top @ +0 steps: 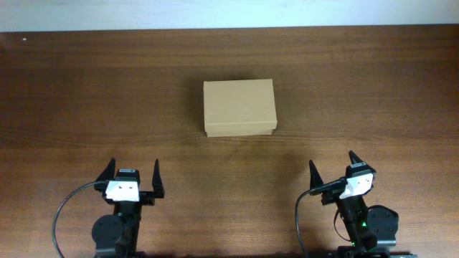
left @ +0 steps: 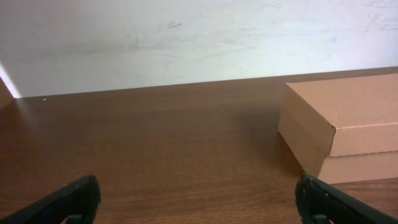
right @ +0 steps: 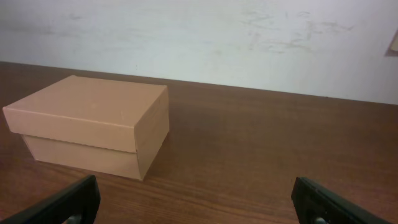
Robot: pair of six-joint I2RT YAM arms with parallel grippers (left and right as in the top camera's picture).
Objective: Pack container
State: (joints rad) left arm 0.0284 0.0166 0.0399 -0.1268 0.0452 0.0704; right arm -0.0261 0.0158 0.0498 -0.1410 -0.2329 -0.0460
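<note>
The container (top: 239, 107) is a plain tan cardboard box with its lid down, standing in the middle of the wooden table. It shows at the right edge of the left wrist view (left: 348, 124) and at the left of the right wrist view (right: 93, 124). My left gripper (top: 133, 177) is near the front edge, left of the box and well short of it, open with nothing between its fingers (left: 74, 199). My right gripper (top: 334, 170) is at the front right, also open and empty, its fingers (right: 317, 202) spread wide.
Dark brown wooden table (top: 86, 93) runs to a white wall (top: 215, 13) at the back. A black cable (top: 64, 211) loops beside the left arm's base.
</note>
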